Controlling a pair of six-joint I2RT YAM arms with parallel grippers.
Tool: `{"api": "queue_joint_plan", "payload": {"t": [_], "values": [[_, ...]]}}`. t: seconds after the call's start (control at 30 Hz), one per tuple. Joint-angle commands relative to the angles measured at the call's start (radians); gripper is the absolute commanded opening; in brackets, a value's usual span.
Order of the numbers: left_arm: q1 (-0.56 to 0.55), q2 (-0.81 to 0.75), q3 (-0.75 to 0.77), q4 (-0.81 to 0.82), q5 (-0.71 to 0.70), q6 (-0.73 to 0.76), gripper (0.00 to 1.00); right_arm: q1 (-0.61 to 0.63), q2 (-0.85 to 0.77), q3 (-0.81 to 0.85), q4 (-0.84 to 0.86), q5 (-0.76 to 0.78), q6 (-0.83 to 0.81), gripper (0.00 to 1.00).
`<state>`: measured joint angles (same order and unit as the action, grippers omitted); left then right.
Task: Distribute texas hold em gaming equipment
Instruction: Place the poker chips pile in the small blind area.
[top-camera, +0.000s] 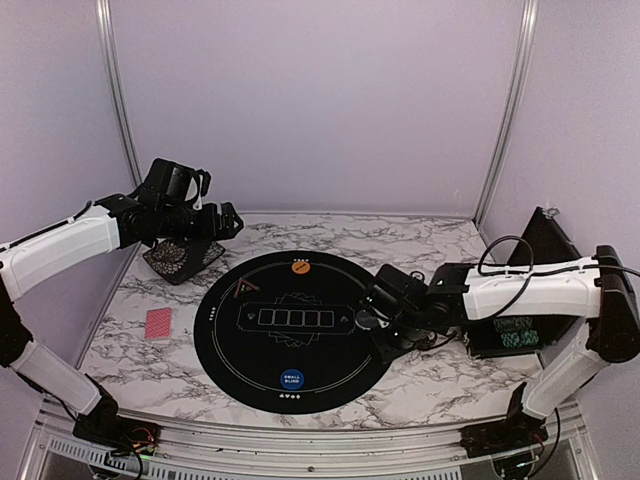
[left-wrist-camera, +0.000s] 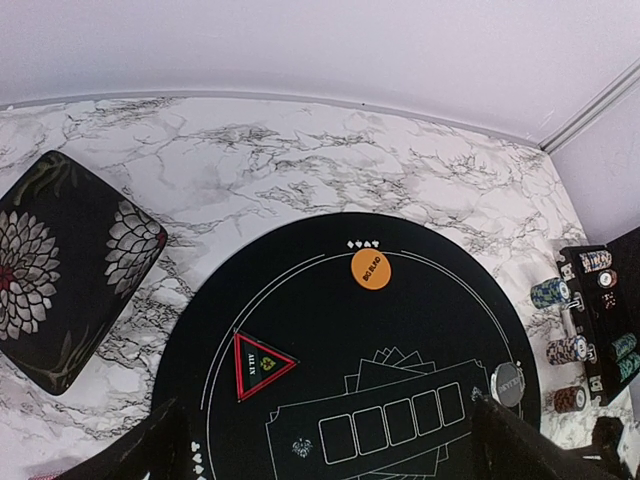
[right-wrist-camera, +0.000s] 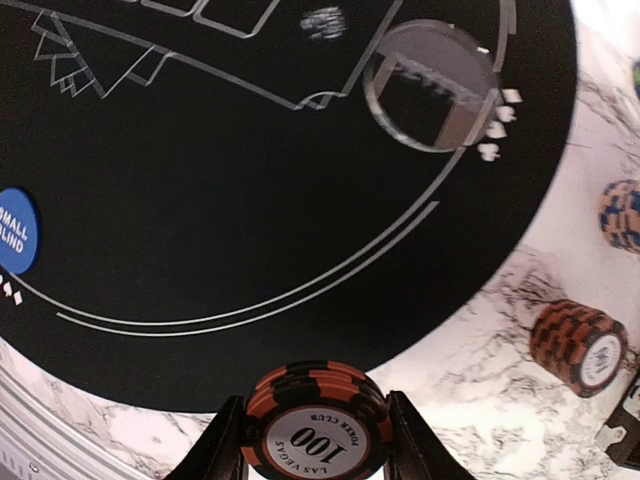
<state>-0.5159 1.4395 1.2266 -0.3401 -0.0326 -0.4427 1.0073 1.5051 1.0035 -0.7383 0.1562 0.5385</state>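
1. right gripper (right-wrist-camera: 318, 445): closed on a red-and-black chip stack (right-wrist-camera: 318, 410) with "100" printed on its face. It is held low over the rim of the round black mat (right-wrist-camera: 250, 200), where the mat meets the marble counter (right-wrist-camera: 480, 400).
2. dark-grey button (right-wrist-camera: 432, 85): flat on the mat, ahead of the right gripper and slightly to its right, with bare mat between them.
3. blue button (right-wrist-camera: 12, 232): on the mat, ahead and well off to the right gripper's left.
4. loose chip stacks: one red (right-wrist-camera: 578, 345) and one blue-and-orange (right-wrist-camera: 622, 215), both upright on the counter to the right gripper's right, off the mat.
5. chip case (top-camera: 515, 335): on the counter beside the right arm.
6. left gripper (left-wrist-camera: 332, 445): jaws spread wide and holding nothing, raised above the far-left part of the counter.
7. triangular marker (left-wrist-camera: 260, 365): on the mat just ahead of the left gripper. The orange button (left-wrist-camera: 370, 268) lies further ahead, and a floral pouch (left-wrist-camera: 60, 270) sits on the counter to its left.
8. red-backed cards (top-camera: 159, 323): on the counter left of the mat, well apart from both grippers.
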Motion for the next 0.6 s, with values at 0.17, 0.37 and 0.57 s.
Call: {"api": "queue_joint_plan", "payload": {"t": [0.17, 0.37, 0.57], "values": [[0.005, -0.030, -0.029, 0.019, 0.007, 0.001, 0.99, 0.177, 0.138, 0.096, 0.080, -0.007, -0.017, 0.35], [0.005, -0.037, -0.037, 0.018, 0.005, 0.001, 0.99, 0.250, 0.224, 0.149, 0.116, -0.009, -0.042, 0.35], [0.005, -0.052, -0.044, 0.019, 0.001, 0.002, 0.99, 0.286, 0.290, 0.181, 0.164, -0.044, -0.070, 0.35]]}}
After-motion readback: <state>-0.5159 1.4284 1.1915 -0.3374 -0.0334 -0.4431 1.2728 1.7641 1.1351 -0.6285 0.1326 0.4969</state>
